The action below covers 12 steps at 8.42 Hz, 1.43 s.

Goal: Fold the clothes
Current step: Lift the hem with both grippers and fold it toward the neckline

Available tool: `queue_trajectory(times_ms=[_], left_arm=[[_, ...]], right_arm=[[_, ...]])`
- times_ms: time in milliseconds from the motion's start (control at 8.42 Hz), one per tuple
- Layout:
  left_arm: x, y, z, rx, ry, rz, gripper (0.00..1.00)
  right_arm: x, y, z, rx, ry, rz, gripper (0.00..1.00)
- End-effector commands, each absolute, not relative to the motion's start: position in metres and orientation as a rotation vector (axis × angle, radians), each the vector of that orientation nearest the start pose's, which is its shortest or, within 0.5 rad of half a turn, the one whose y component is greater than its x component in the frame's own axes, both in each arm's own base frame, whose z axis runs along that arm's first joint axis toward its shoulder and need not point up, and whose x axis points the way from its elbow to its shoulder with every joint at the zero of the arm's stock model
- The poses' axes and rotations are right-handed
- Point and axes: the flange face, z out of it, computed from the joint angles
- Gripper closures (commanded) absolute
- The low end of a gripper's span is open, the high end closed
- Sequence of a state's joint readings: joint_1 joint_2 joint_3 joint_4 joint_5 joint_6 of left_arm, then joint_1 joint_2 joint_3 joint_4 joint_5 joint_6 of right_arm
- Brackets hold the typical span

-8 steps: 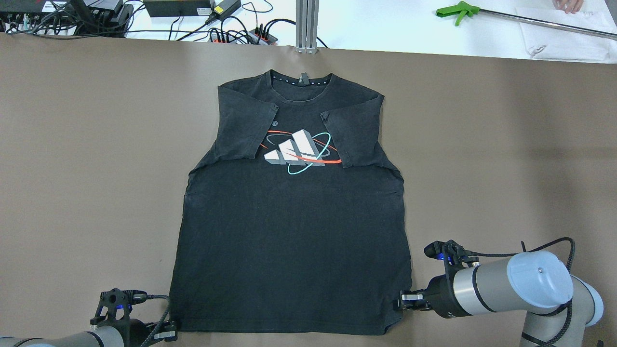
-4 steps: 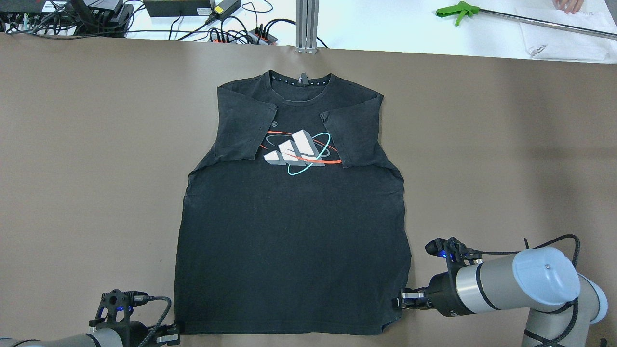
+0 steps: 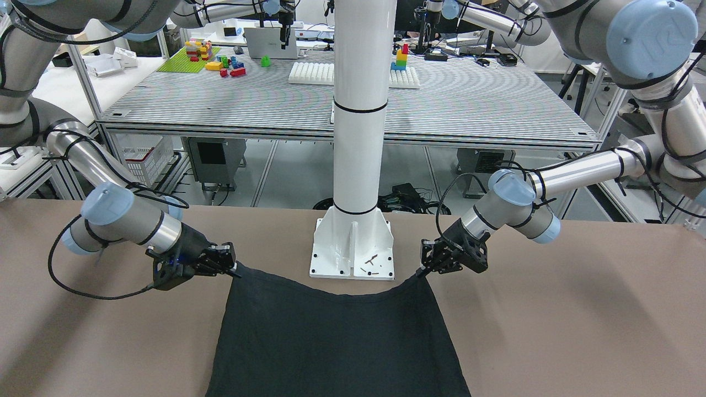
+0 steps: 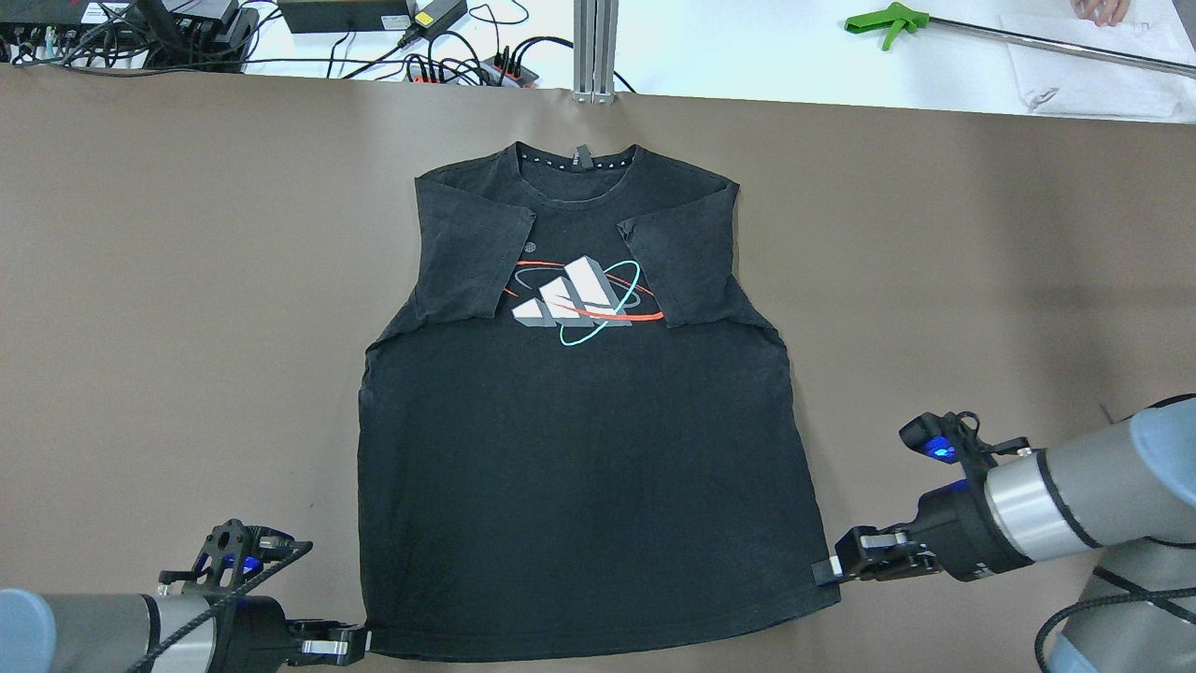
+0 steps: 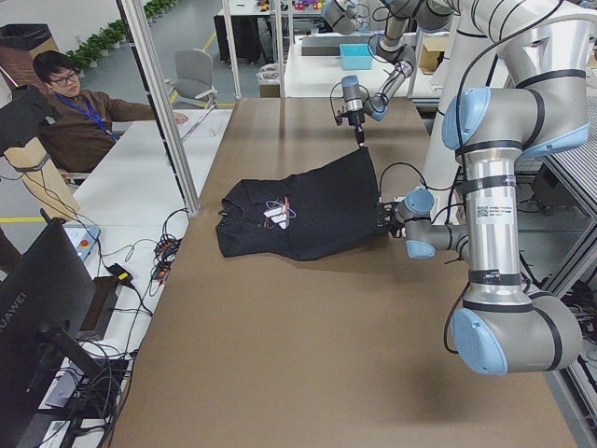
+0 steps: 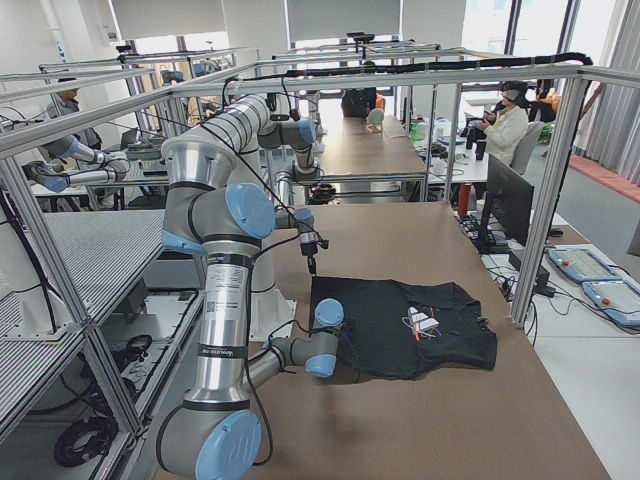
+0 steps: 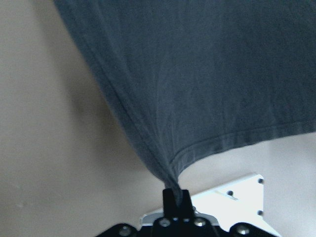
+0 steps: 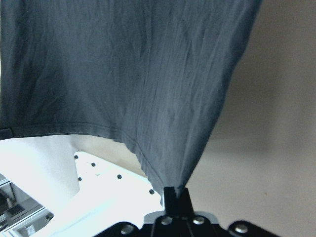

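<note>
One black shirt (image 4: 579, 467); left gripper (image 4: 364, 641) and right gripper (image 4: 824, 571) each clamped on a hem corner.
I saw it spread on the brown table (image 4: 187, 327), one white pedestal (image 3: 353, 248) just behind the raised hem.

The black T-shirt (image 4: 579, 449) lies front up on the brown surface (image 4: 187, 280), collar (image 4: 579, 161) farthest from the robot, both short sleeves folded in over the chest. A white, red and teal logo (image 4: 579, 301) shows between them. Its two hem corners are raised, with the hem sagging between.
</note>
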State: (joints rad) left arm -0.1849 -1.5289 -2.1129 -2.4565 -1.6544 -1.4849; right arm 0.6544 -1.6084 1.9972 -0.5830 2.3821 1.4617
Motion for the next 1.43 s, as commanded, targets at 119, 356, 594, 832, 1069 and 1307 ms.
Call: queue_trajectory(times_ms=[119,356,594,832,1069,1307], left_arm=[[0.307,-0.203,0.221,-0.001,1.696,0.248,1.00],[0.272,-0.189,0.236,-0.044,1.721,0.330,1.00],[0.293,-0.199,0.260,-0.041,1.682,0.297,1.00],[0.328,-0.224,0.281,0.028,1.638,0.167,1.00],[0.341,-0.234,0.285,0.027,1.629,0.102,1.00],[0.337,-0.247,0.278,0.035,1.644,0.042,1.00]], right_arm=[[-0.228,-0.268,0.283,-0.294,-1.605,-0.277,1.00],[-0.198,-0.244,0.267,-0.363,-1.684,-0.311,1.00],[-0.200,-0.260,0.291,-0.382,-1.689,-0.285,1.00],[-0.230,-0.307,0.328,-0.334,-1.661,-0.244,1.00],[-0.244,-0.332,0.361,-0.257,-1.650,-0.180,1.00],[-0.254,-0.350,0.387,-0.176,-1.633,-0.136,1.00]])
